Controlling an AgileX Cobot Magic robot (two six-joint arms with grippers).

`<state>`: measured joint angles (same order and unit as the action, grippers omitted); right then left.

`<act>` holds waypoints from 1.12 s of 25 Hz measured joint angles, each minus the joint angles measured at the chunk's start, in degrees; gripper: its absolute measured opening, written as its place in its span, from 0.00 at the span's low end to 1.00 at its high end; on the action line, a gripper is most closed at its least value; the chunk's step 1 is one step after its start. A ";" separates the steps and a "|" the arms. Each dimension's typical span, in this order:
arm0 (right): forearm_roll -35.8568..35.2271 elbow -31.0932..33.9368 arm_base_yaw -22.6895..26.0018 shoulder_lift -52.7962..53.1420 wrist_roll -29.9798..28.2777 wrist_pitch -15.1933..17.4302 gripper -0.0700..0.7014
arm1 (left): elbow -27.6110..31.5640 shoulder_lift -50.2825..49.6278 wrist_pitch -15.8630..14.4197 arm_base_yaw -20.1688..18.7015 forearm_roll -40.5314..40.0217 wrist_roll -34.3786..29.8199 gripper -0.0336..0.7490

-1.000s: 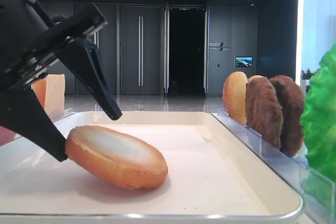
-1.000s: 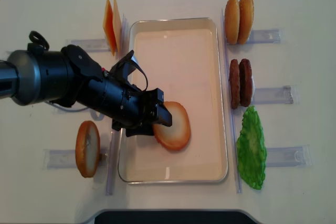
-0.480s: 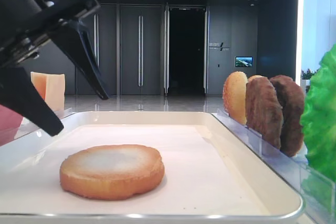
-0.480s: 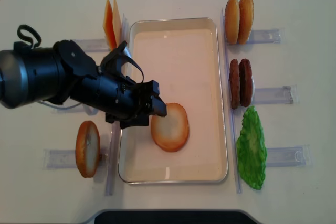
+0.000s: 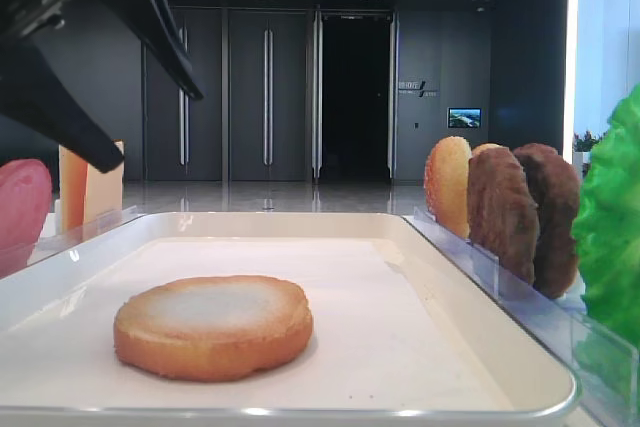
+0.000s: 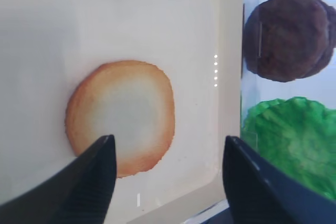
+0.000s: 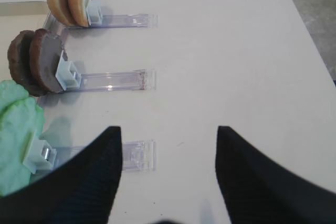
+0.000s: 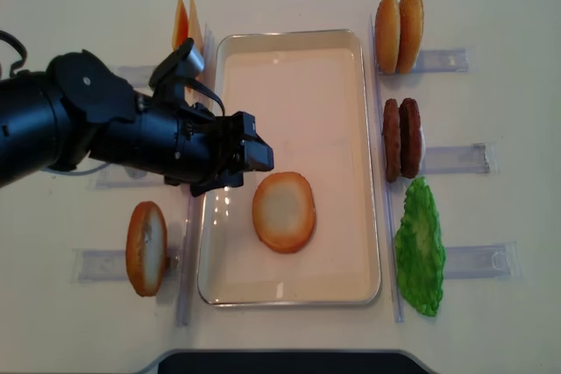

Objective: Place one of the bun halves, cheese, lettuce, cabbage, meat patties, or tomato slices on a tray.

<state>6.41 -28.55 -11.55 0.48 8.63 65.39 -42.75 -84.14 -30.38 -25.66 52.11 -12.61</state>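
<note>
Golden-brown at the crust and pale on its upturned cut face, the bun half (image 8: 284,211) lies flat on the cream-white tray (image 8: 292,45), in the near half and a little left of the middle. My left gripper (image 8: 244,154) hangs above the tray's left rim with its two black fingers spread wide and nothing between them; from the left wrist view the bun sits below and clear of both fingertips. My right gripper (image 7: 165,166) is over bare table, its jaws parted and empty too. To the right of the tray, clear holders (image 7: 113,80) keep two more bun halves (image 8: 399,32), the two meat patties (image 8: 402,138) and the lettuce (image 8: 420,246) standing on edge. On the left the cheese (image 8: 185,28) stands upright near the far corner, and another bun half (image 8: 146,248) stands near the front.
</note>
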 joint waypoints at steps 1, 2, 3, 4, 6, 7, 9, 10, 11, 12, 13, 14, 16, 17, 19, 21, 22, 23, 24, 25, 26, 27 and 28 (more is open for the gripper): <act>0.00 0.00 0.00 0.00 0.00 0.00 0.62 | -0.07 0.78 -0.43 0.00 -0.20 0.00 0.66; 0.00 0.00 0.00 0.00 0.00 0.00 0.62 | -0.30 1.72 -0.94 0.00 -0.79 0.00 0.66; 0.00 0.00 0.00 0.00 0.00 0.00 0.62 | -0.58 2.64 -1.68 0.00 -1.27 0.06 0.66; 0.00 0.00 0.00 0.00 0.00 0.00 0.62 | -0.96 3.61 -2.24 0.00 -1.53 0.06 0.66; 0.00 0.00 0.00 0.00 0.00 0.00 0.62 | -1.90 5.55 -3.28 0.00 -1.99 0.06 0.66; 0.00 0.00 0.00 0.00 0.00 0.00 0.62 | -2.45 6.65 -3.69 0.00 -2.09 0.13 0.66; 0.00 0.00 0.00 0.00 0.00 0.00 0.62 | -3.59 8.68 -4.52 0.00 -2.66 0.86 0.66; 0.00 0.00 0.00 0.00 0.00 0.00 0.62 | -4.12 9.69 -5.01 0.00 -3.44 1.67 0.66; 0.00 0.00 0.00 0.00 0.00 0.00 0.62 | -4.80 10.62 -5.58 0.00 -4.35 2.61 0.66; 0.00 0.00 0.00 0.00 0.00 0.00 0.62 | -5.55 11.29 -6.24 0.00 -5.73 3.52 0.66; 0.00 0.00 0.00 0.00 0.00 0.00 0.62 | -6.22 12.01 -7.14 0.00 -7.59 4.78 0.66; 0.00 0.00 0.00 0.00 0.00 0.00 0.62 | -7.05 12.62 -8.31 0.00 -9.41 6.46 0.66; 0.00 0.00 0.00 0.00 0.00 0.00 0.62 | -8.77 13.36 -10.89 0.00 -14.64 10.48 0.66; 0.00 0.00 0.00 0.00 0.00 0.00 0.62 | -9.55 13.61 -12.67 0.00 -17.58 12.61 0.66; 0.00 0.00 0.00 0.00 0.00 0.00 0.62 | -11.37 13.61 -16.13 0.00 -23.15 15.88 0.66; 0.00 0.00 0.00 0.00 0.00 0.00 0.62 | -12.59 13.61 -19.54 0.00 -29.14 18.97 0.66; 0.00 0.00 0.00 0.00 0.00 0.00 0.62 | -13.17 13.61 -21.05 0.00 -32.63 20.40 0.66; 0.00 0.00 0.00 0.00 0.00 0.00 0.62 | -13.69 13.61 -22.83 0.00 -36.35 21.55 0.66; 0.00 0.00 0.00 0.00 0.00 0.00 0.62 | -14.10 13.61 -24.92 0.00 -39.62 22.91 0.66; 0.00 0.00 0.00 0.00 0.00 0.00 0.62 | -14.51 13.61 -27.01 0.00 -43.60 24.19 0.66; 0.00 0.00 0.00 0.00 0.00 0.00 0.62 | -14.90 13.61 -28.81 0.00 -47.52 25.33 0.66; 0.00 0.00 0.00 0.00 0.00 0.00 0.62 | -15.15 13.61 -30.82 0.00 -51.35 26.77 0.66; 0.00 0.00 0.00 0.00 0.00 0.00 0.62 | -15.45 13.61 -32.57 0.00 -54.39 28.08 0.66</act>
<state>6.41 -28.55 -11.55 0.48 8.63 65.39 -58.20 -70.54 -62.95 -25.66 -2.27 15.47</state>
